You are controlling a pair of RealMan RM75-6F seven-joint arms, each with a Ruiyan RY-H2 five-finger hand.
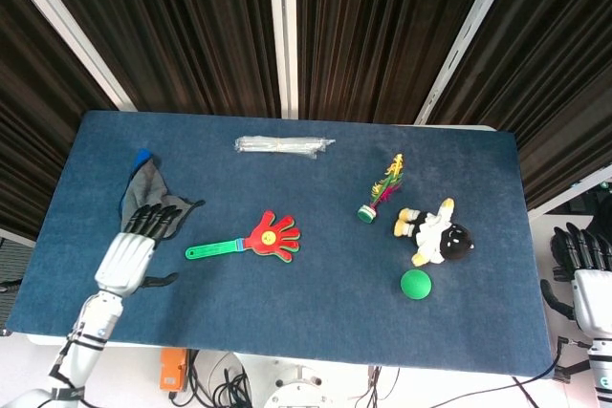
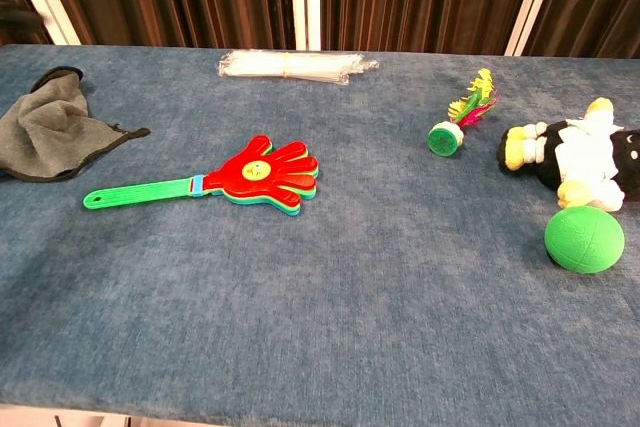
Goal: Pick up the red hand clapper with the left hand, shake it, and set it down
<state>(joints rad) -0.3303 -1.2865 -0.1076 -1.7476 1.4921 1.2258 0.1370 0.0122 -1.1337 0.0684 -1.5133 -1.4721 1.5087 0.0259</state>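
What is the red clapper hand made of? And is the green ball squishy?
The red hand clapper looks like hard, glossy plastic: smooth and shiny, with stacked flat layers. The green ball looks matte and finely textured, probably foam or rubber, so likely squishy.

Red hand clapper (image 1: 271, 235) lies flat mid-table (image 1: 316, 332), green handle pointing left, yellow smiley on palm, plastic fingers spread rightward.
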